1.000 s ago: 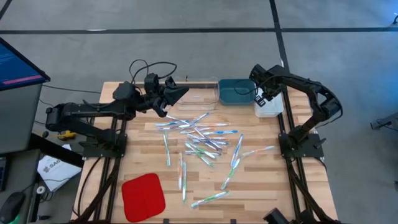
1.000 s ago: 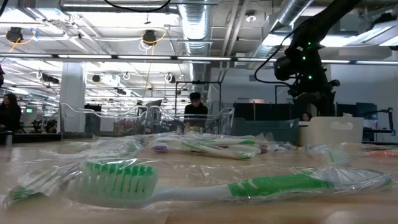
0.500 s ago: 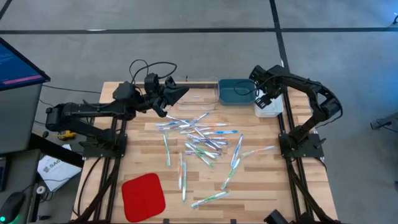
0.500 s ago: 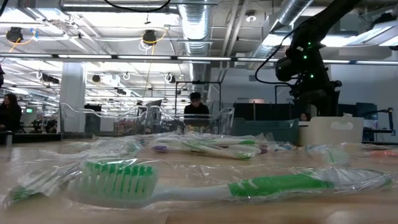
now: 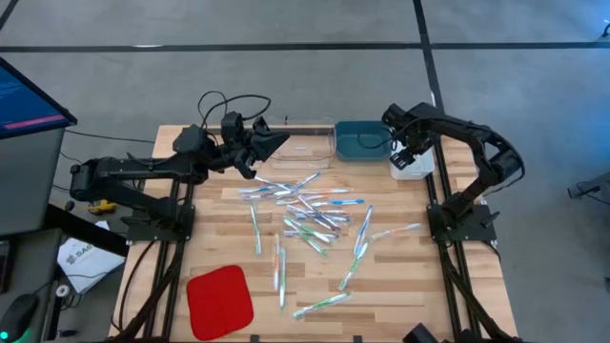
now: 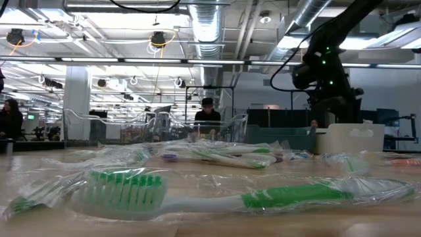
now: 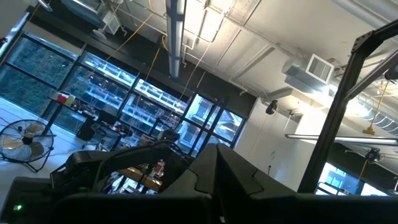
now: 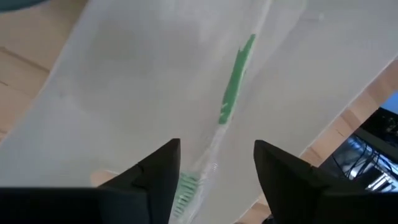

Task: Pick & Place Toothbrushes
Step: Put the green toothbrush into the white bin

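Observation:
Several wrapped toothbrushes [image 5: 305, 210] lie scattered on the middle of the wooden table; one with green bristles [image 6: 197, 194] lies close to the low camera. My right gripper [image 5: 408, 151] hangs open over the white bin [image 5: 419, 168] at the far right. In the right wrist view a green-handled toothbrush [image 8: 233, 93] lies in that bin below the gap between my open fingers [image 8: 216, 165]. My left gripper [image 5: 276, 143] is shut at the far left-centre, tipped upward toward the ceiling, with nothing in it.
A teal bin [image 5: 357, 143] stands left of the white bin, and a clear bin [image 5: 305, 143] is left of that, all along the far edge. A flat red pad [image 5: 219, 297] lies at the near left. People show in the room beyond the table.
My right gripper has shifted a little toward the table's near edge, staying above the white bin.

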Controlling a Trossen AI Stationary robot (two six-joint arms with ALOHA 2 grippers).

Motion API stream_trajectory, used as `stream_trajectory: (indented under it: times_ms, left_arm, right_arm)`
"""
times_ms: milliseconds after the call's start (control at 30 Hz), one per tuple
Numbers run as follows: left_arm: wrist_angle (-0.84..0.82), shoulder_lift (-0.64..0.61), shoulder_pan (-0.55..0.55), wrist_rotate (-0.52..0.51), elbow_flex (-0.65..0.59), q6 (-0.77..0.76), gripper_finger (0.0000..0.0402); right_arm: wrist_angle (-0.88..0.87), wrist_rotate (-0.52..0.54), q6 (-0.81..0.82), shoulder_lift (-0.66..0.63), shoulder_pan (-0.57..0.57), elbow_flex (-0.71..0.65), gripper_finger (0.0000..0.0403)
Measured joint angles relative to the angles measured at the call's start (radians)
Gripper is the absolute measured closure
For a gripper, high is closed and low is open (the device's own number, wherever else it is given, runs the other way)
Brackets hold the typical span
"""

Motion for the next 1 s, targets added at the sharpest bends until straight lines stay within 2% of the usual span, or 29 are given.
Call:
stream_trajectory:
  times_ms: [733,1000]
  left_arm:
    - [0.002,0.0,0.0,0.0,0.0,-0.024,0.04]
    - [0.002,0.0,0.0,0.0,0.0,-0.027,0.04]
  right_arm:
    - [-0.051,-0.007,-0.014,0.0,0.01,-0.007,0.0331]
    - [-0.08,-0.013,-0.014,0.0,0.018,-0.007,0.0342]
